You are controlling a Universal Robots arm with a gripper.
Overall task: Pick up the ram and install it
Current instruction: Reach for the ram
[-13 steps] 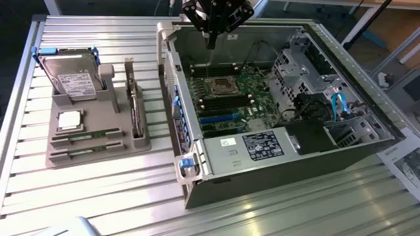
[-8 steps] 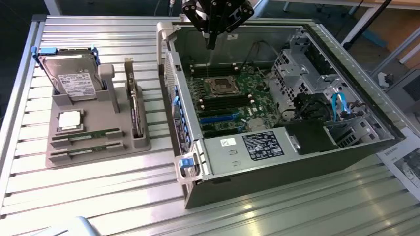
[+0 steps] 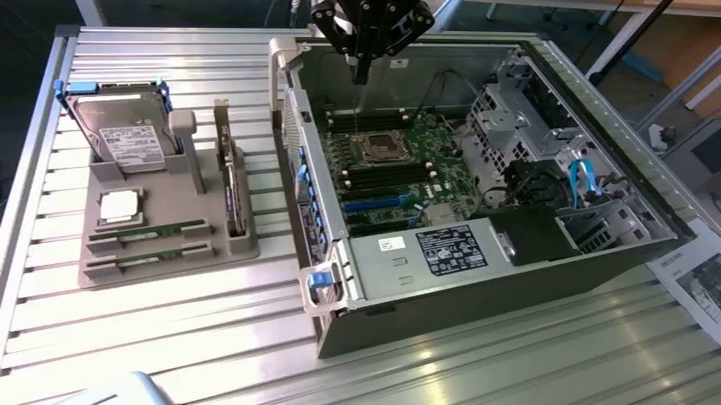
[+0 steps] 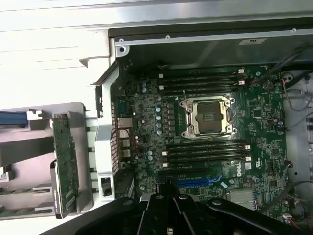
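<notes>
Two ram sticks (image 3: pixel 147 230) stand on edge and parallel in the front slots of a grey holder tray (image 3: pixel 242 249) at the exterior view's left; their green ends (image 4: pixel 9 191) also show in the wrist view. My gripper (image 3: pixel 360 72) hangs high over the back of the open computer case (image 3: pixel 474 291), far from the ram. Its fingers are shut together with nothing between them. In the wrist view the gripper (image 4: pixel 168 218) looks down on the motherboard (image 4: pixel 264 103), with its black memory slots (image 4: pixel 205 149) on both sides of the processor socket (image 4: pixel 205 116).
The tray also carries an upright hard drive (image 3: pixel 130 135), a square silver processor (image 3: pixel 118 207) and an upright expansion card (image 3: pixel 229 181). Inside the case sit a drive cage (image 3: pixel 507 118), cables (image 3: pixel 580 181) and a silver power supply (image 3: pixel 451 249). A ribbed metal table (image 3: pixel 147 329) lies underneath.
</notes>
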